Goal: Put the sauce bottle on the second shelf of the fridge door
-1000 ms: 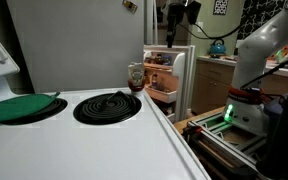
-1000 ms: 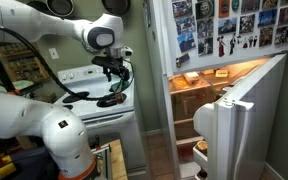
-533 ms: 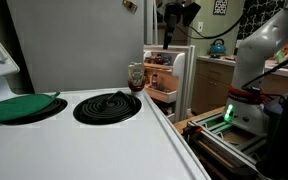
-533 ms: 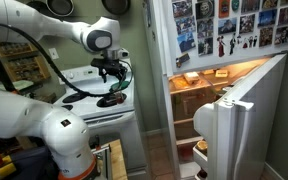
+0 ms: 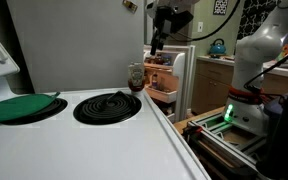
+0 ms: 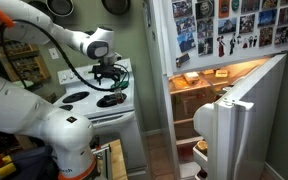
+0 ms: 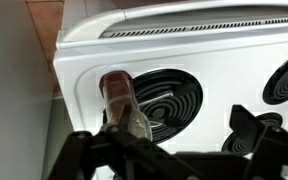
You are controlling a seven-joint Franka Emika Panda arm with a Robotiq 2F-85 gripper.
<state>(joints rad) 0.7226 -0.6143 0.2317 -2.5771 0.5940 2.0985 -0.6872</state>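
The sauce bottle (image 5: 136, 76) stands upright at the far corner of the white stove top (image 5: 94, 150), with dark sauce inside and a paler top. In the wrist view it (image 7: 118, 98) stands beside a coil burner (image 7: 174, 100), close against my left finger. My gripper (image 5: 158, 36) hangs above and slightly beyond the bottle, and also shows over the stove in an exterior view (image 6: 109, 76). In the wrist view the gripper (image 7: 187, 130) is open and empty. The fridge door (image 6: 227, 135) stands open, with white rack shelves on its inner face.
A green cloth (image 5: 19, 106) covers the near-left burner, with a black coil burner (image 5: 107, 106) beside it. The lit fridge interior (image 5: 164, 78) lies beyond the stove. A teal kettle (image 5: 216, 47) sits on the far counter. The robot base (image 5: 246, 105) stands on a raised stand.
My gripper has moved down and across towards the sauce bottle over the stove. The bottle and the fridge door have not moved.
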